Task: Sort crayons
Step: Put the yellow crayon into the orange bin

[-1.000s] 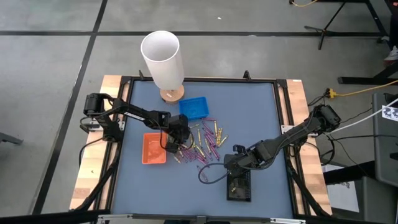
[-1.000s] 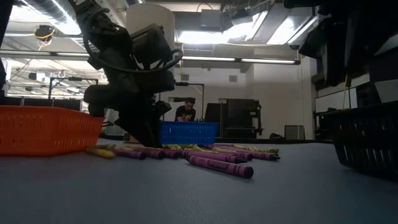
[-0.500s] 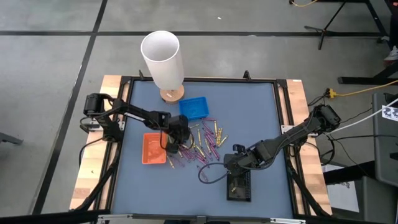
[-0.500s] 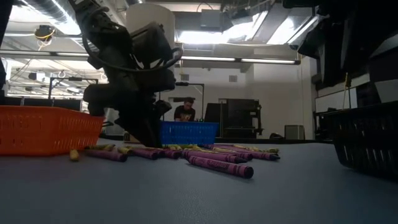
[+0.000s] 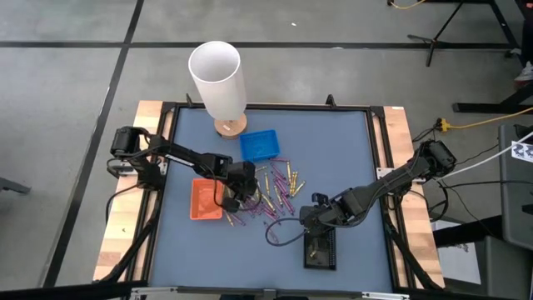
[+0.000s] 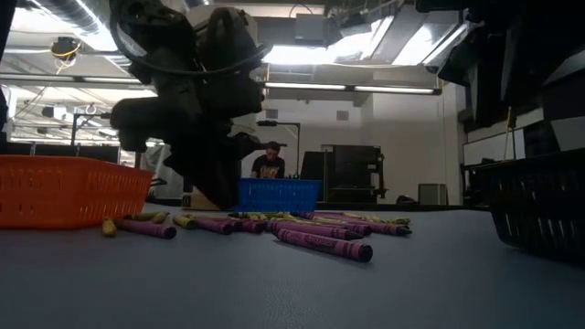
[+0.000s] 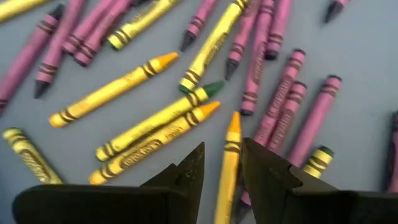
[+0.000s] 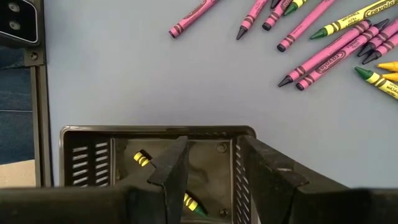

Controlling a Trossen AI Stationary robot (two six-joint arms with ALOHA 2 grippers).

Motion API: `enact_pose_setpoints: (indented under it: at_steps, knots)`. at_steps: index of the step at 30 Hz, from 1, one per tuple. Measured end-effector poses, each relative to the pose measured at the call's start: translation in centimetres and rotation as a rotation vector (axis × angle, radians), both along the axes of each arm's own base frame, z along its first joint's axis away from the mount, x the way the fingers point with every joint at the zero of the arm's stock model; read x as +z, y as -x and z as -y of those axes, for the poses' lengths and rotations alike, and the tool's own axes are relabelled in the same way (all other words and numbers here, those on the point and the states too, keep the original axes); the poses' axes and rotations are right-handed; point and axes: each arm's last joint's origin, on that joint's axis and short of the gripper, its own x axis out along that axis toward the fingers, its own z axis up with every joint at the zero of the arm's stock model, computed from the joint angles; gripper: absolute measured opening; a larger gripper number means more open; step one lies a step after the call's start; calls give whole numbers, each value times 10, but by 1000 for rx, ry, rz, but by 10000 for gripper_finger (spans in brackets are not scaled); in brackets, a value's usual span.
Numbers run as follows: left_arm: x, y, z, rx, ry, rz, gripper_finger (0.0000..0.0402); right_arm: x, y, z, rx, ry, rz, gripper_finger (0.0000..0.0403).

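Jaws of the left gripper (image 7: 222, 169) straddle a yellow crayon (image 7: 227, 163) (among the crayons (image 5: 271, 193)); right gripper (image 8: 208, 160) gapes, empty, above the black tray (image 8: 81, 132).

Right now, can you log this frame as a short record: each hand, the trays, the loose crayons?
left hand: open, low over the crayon pile, a yellow crayon lying between its fingers, no grip visible
right hand: open, over the black tray, holding nothing
black tray contents: one green-tipped yellow crayon
orange tray: left of the pile
blue tray: behind the pile
loose crayons: yellow and purple-pink, scattered mid-table
white cylinder: at the table's far edge
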Motion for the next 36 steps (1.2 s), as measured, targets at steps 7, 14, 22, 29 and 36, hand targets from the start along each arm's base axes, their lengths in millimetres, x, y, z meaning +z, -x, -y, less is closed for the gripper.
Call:
enact_pose_setpoints:
  at_steps: [7,14,22,29,36]
  knots:
    - [-2,3,3,11,-47,-33,92,0,0,0,-8,14,8,152]
    - [-3,6,2,11,-51,-64,92,0,0,0,-7,14,8,152]
    - [-12,14,2,13,-71,-98,92,0,0,0,-8,15,8,152]
    - [-13,15,1,17,-80,-100,92,0,0,0,-8,15,8,152]
    - [-13,15,1,18,-83,-101,91,0,0,0,-8,15,8,152]
